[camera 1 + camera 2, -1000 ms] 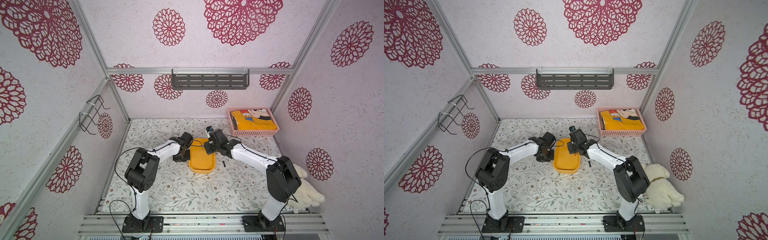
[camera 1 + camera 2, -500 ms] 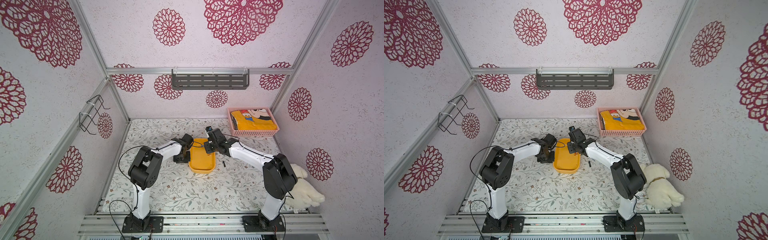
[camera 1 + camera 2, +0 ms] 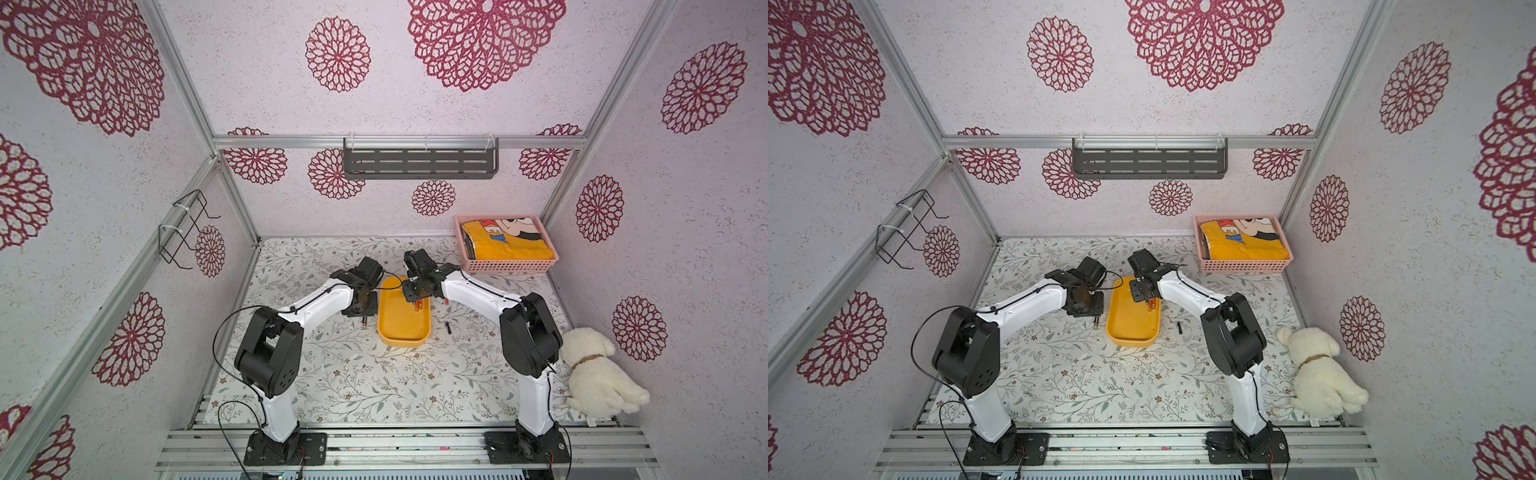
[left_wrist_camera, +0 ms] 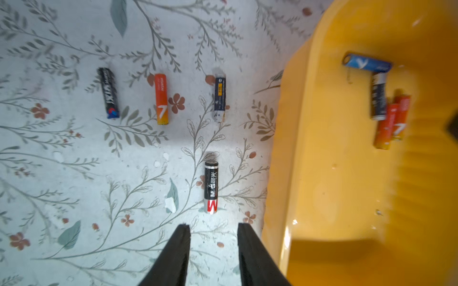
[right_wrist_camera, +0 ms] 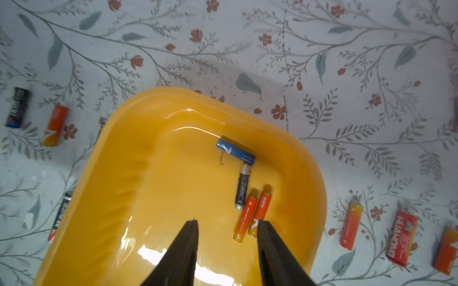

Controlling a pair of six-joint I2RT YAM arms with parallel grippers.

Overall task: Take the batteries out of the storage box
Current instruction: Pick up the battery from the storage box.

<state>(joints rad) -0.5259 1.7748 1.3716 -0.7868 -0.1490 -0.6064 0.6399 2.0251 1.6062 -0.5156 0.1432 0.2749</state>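
The yellow-orange storage box lies mid-table. In it lie a blue battery, a black one and two orange ones. My right gripper hangs open over the box floor, one fingertip beside the orange pair, nothing between its fingers. My left gripper stands open over the cloth just left of the box wall. A black battery lies right ahead of its tips, free.
More batteries lie on the cloth: a black, an orange and a dark blue one left of the box, several orange and red ones right of it. A pink basket stands back right, a plush dog front right.
My left gripper has opened beside the box. My right gripper has slid slightly left over the box, and both arms' elbows have shifted.
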